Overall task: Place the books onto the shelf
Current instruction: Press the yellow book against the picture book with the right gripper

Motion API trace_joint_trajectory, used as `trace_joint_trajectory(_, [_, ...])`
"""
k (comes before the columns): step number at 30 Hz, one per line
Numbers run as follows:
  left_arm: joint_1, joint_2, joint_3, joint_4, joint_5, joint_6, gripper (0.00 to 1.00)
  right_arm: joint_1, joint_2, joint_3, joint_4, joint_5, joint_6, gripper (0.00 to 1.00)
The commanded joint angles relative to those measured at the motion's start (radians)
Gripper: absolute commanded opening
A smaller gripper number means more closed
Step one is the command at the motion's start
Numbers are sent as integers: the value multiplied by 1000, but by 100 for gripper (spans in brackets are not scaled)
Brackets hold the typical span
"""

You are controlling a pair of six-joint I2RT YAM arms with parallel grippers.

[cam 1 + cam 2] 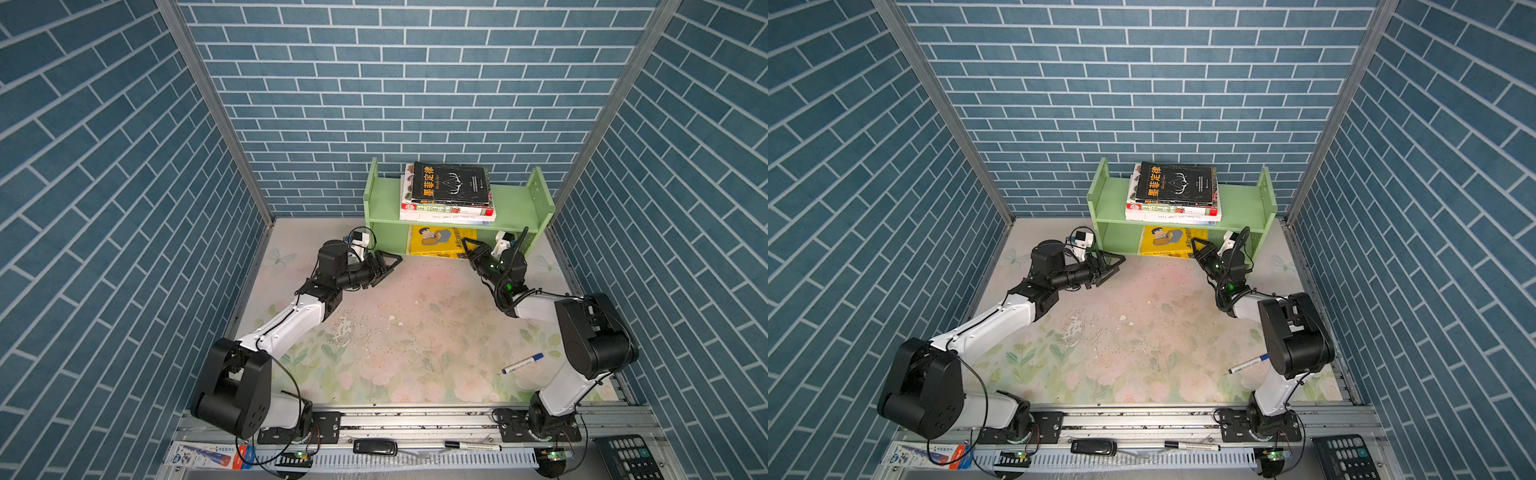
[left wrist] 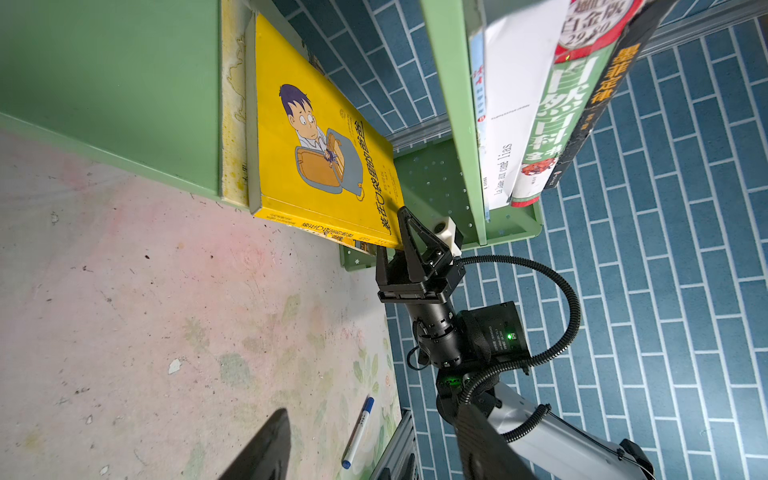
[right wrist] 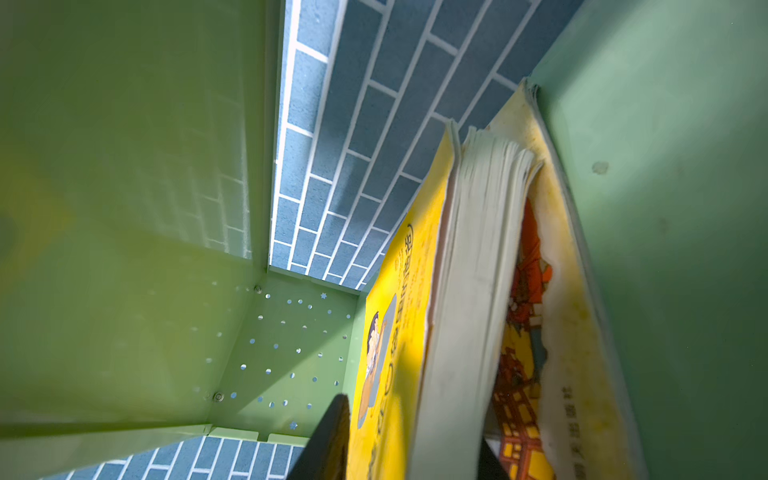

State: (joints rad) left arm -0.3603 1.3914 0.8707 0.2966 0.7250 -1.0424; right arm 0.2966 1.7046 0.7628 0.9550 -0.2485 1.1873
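So we're looking at the light green shelf (image 1: pixel 515 208) standing at the back of the table (image 1: pixel 415 324), against the blue brick wall. The upper tier is carrying a stack of books, with the black book with orange characters (image 1: pixel 451 183) lying flat on top, and a green-spined book (image 2: pixel 552 124) and a white book (image 2: pixel 507 124) under it.

Down in the lower tier, the yellow cartoon-man book (image 2: pixel 324 137) is lying flat on top of the yellow illustrated book (image 3: pixel 540 291), and its front edge is sticking out a bit past the shelf.

The right tool (image 1: pixel 467 246) is sitting at that book's near right corner. In the wrist views we're seeing one finger over the cover and one under the pages, so it's straddling the corner, but we can't tell if it's actually squeezing.

The left tool (image 1: pixel 392 265) is hovering high over the table just in front of the shelf's left end, spread apart and carrying nothing.

A blue-capped marker pen (image 1: pixel 522 363) is lying on the table near the right arm's base, well apart from the shelf.
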Motion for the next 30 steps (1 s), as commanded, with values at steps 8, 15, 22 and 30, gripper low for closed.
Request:
trace_joint_trajectory(8, [-2, 4, -15, 9, 2, 7, 65, 14, -4, -1, 88, 38, -2, 7])
trace_joint_trajectory(15, [-3, -1, -16, 7, 2, 7, 65, 27, 29, -23, 246, 84, 94, 4])
trace_joint_trajectory(22, [-2, -1, -15, 7, 5, 4, 65, 31, 75, 7, 248, 64, 118, 4])
trace_joint_trajectory(30, [-3, -21, -30, 2, -1, 7, 65, 33, 53, -16, 161, 77, 51, 22])
